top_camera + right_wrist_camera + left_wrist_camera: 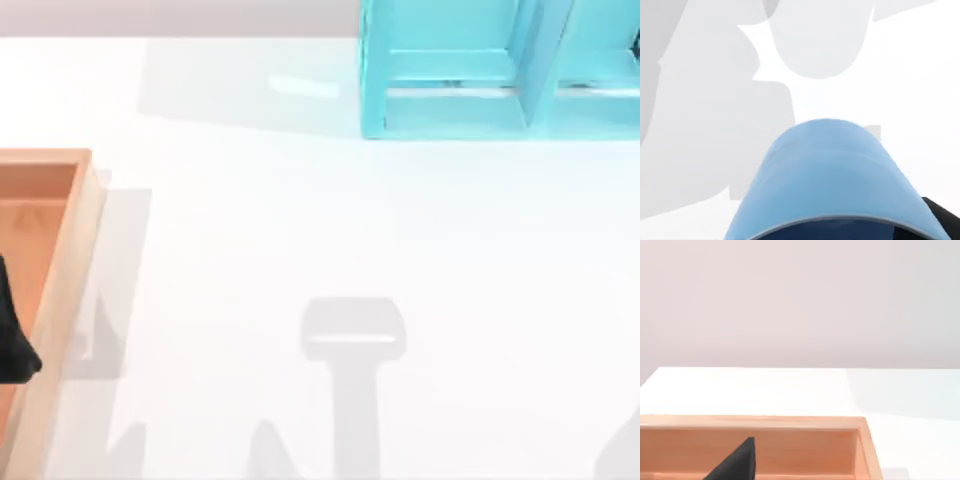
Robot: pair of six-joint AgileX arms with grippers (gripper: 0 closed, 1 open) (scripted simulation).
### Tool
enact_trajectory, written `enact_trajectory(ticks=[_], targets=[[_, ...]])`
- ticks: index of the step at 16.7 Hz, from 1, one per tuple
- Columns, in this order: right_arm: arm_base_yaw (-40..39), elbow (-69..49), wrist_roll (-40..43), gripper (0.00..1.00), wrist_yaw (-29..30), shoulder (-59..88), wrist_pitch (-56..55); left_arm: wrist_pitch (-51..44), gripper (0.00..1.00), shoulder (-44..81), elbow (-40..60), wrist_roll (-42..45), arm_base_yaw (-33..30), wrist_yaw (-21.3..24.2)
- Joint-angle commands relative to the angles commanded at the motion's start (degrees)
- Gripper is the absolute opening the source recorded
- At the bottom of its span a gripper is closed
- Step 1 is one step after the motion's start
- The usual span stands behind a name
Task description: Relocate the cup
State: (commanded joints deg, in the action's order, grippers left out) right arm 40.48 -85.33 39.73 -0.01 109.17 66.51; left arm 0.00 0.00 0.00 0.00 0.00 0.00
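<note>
- One cup (830, 175) sits right under the right wrist cam, blue wall close up, dark rim at the frame edge, white table (300, 250) beyond it.
- Right gripper: a dark finger tip (942, 215) shows beside the cup; probably pinching it, but can't tell for sure.
- Cup looks lifted off the table, judging by shadows below.
- Left gripper (15, 340) hangs over the wooden tray (70, 260) at the table's left edge; spread or pressed together, can't tell. Idle.
- Turquoise cabinet (450, 90) at the far right.
- To do it well: keep cup upright, move slow & level, lower till base touches before letting go.
</note>
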Motion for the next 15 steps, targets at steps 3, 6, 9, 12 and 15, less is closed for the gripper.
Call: enact_trajectory(ticks=[3, 6, 9, 12, 15], targets=[[-0.26, 2.03, -0.21, 0.00, 0.00, 0.36, -2.39, 0.00, 1.00, 0.00, 0.00, 0.00, 0.00, 0.00], [-0.65, 6.86, -0.78, 0.00, 0.02, 1.59, -9.00, 0.00, 1.00, 0.00, 0.00, 0.00, 0.00, 0.00], [-0.99, 10.82, -1.15, 0.00, -0.06, 2.76, -13.67, 0.00, 1.00, 0.00, 0.00, 0.00, 0.00, 0.00], [-1.02, 11.15, -1.18, 0.00, -0.07, 2.89, -14.02, 0.00, 1.00, 0.00, 0.00, 0.00, 0.00, 0.00], [-1.02, 11.15, -1.18, 0.15, -0.07, 2.89, -14.02, 0.00, 1.00, 0.00, 0.00, 0.00, 0.00, 0.00]])
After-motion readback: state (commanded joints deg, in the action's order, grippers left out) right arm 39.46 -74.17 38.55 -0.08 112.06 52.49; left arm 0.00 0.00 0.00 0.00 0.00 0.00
